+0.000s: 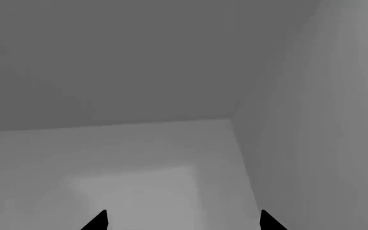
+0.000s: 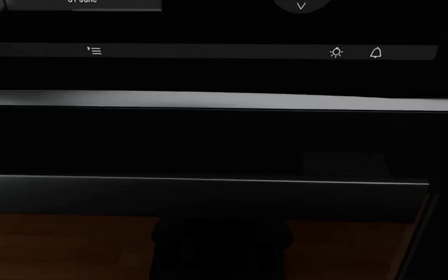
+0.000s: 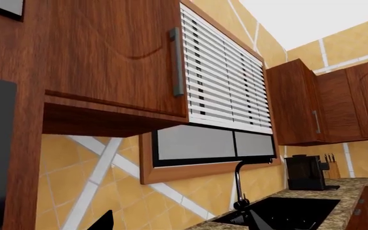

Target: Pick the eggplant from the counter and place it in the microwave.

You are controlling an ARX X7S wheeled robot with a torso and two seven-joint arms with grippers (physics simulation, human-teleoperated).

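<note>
Since only pale grey inner walls [image 1: 171, 72] face the left gripper [image 1: 182, 221] — its black tips spread, empty — it likely reaches inside the microwave, eggplant unseen.

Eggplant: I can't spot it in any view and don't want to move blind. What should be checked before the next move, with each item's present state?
1. Eggplant in sight: not ok; no view shows it.
2. Left gripper empty: ok; jaws apart, nothing between the tips.
3. Left gripper surroundings: cannot tell; only plain grey walls show, perhaps a box interior.
4. Right gripper empty: ok; jaws apart, nothing held.
5. Right gripper aimed at work: not ok; it faces the window blinds, faucet and sink.
6. Head view usable: not ok; a dark appliance panel fills it.
</note>
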